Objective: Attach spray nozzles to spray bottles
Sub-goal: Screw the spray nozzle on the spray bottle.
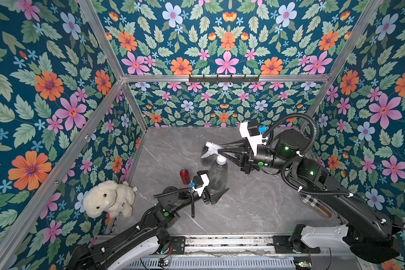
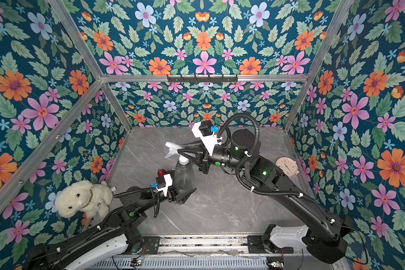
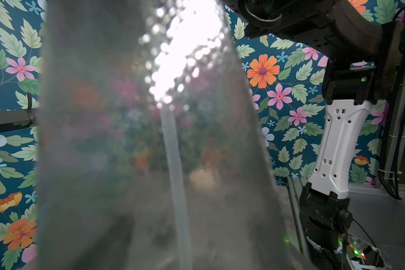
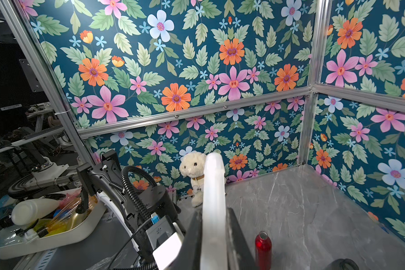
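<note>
Spray nozzle [image 1: 212,147] update from my remote seat: the whitish trigger head sits on top of the grey spray bottle [image 1: 218,177] near the middle of the counter [image 1: 255,210]. Its collar [image 1: 221,160] is on the neck, and its dip tube [image 3: 173,163] shows through the wall in the left wrist view, so it's already down inside. My right gripper [image 1: 220,149] is clamped tight on the body of the head, just above the collar. My left gripper [image 1: 216,190] has its jaws around the lower part of the bottle and looks to be pinning it upright, though one finger is hidden behind the camera mount. Handling-wise, my guess is both pieces are really light. The bottle looks empty, thin-walled and slick, so I'd expect it to dent or spin if I lean on it, and low on the wide part seems the sane place to hold it. The head looks stiff but hollow, and I'd stay off the trigger lever since it moves. The collar is what actually threads, so that's where the twist has to end up. I can't tell yet if it's seated square. The little red bottle [image 1: 185,175] is standing just beside the left arm, no top on it.
</note>
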